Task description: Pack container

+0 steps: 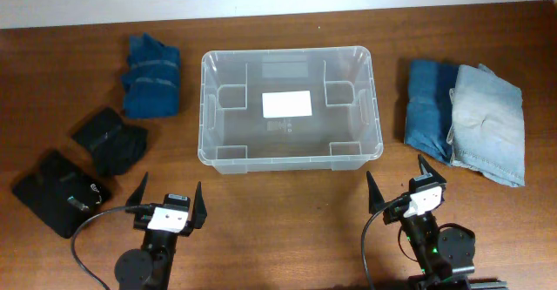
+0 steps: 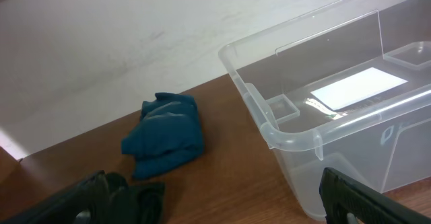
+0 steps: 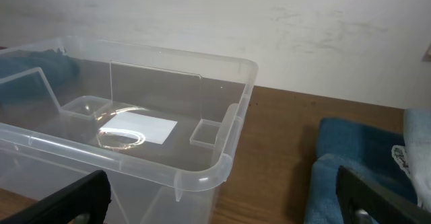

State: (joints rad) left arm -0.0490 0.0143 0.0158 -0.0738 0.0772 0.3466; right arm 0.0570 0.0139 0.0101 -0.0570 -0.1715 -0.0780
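The clear plastic container [image 1: 228, 158] stands empty at the table's middle, a white label on its bottom; it also shows in the left wrist view [image 2: 289, 140] and the right wrist view [image 3: 222, 163]. My left gripper [image 1: 168, 198] is open and empty, near the front edge, left of the container's front corner. My right gripper [image 1: 400, 179] is open and empty, at the container's front right. A folded blue cloth [image 1: 150, 74] lies left of the container, also in the left wrist view [image 2: 165, 133]. Dark blue jeans [image 1: 426, 107] and light blue jeans [image 1: 489, 123] lie to its right.
Two black folded garments lie at the left: a small one [image 1: 109, 138] and a larger one [image 1: 59, 191] near the front left edge. A white wall [image 3: 269, 29] runs behind the table.
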